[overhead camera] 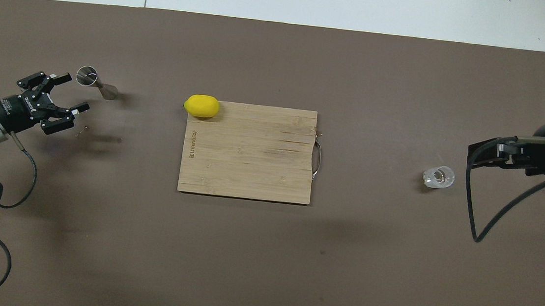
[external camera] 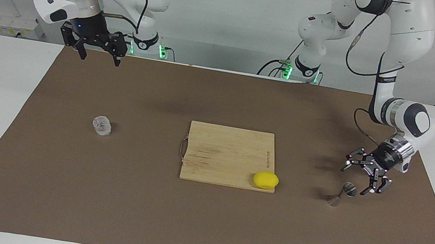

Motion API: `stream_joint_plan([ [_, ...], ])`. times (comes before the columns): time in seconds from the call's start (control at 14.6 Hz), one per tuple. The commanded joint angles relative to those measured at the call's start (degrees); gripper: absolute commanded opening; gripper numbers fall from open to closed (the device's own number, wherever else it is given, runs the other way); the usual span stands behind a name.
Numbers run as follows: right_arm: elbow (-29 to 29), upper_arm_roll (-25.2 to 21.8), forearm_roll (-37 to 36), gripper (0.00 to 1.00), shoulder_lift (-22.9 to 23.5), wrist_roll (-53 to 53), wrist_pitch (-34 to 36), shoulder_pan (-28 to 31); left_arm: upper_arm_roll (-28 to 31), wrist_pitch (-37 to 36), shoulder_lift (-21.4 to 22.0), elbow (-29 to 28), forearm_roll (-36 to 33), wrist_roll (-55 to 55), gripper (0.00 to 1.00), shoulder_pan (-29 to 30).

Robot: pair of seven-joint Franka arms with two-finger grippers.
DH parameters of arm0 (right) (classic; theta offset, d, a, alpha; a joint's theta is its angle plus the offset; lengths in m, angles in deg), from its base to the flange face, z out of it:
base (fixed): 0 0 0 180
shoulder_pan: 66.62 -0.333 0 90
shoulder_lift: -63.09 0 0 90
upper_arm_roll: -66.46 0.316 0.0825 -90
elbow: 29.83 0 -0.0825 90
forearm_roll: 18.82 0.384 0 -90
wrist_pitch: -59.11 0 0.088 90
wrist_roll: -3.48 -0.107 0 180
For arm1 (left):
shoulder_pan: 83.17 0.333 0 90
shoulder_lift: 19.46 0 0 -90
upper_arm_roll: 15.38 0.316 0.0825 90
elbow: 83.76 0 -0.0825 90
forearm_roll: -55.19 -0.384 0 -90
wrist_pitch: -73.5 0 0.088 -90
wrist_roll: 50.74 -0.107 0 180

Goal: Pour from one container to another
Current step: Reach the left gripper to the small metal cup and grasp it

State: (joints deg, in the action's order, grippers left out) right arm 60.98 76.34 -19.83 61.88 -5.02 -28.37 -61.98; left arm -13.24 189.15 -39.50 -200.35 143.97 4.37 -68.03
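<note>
The left gripper [external camera: 360,178] has its jaws wide apart and holds nothing; it hangs low, just beside the top of the steel jigger [external camera: 342,193], at about 2 o'clock from it in the facing view. The jigger stands upright on the brown mat [external camera: 200,225] on the worktop, toward the left arm's end. The right gripper [external camera: 98,50] waits high up, jaws apart and holding nothing. The glass cup [external camera: 102,125] stands on the mat at 5 o'clock from it, toward the right arm's end. The lemon [external camera: 265,180] sits on a corner of the cutting board [external camera: 226,150]. The jigger looks thin and tippy, so a finger [overhead camera: 81,105] could knock it over if the jaws close off-center. The overhead view shows the jigger's open mouth and that it lies ahead of the gap between the fingers; the facing view shows how low the gripper is.
</note>
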Motion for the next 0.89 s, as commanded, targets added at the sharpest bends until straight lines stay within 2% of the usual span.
stream_joint_plan([
  [0.0, 0.59, 0.23, 0.39, 1.0, -0.28, 1.82, -0.67, 0.46, 0.49, 1.16, -0.8, 1.72, 1.91, -0.53, 1.0, -1.77],
  [0.82, 0.95, 0.23, 0.39, 1.0, -0.37, 1.82, -0.67, 0.46, 0.49, 3.8, -1.41, 2.34, 5.34, -1.93, 1.0, -4.41],
])
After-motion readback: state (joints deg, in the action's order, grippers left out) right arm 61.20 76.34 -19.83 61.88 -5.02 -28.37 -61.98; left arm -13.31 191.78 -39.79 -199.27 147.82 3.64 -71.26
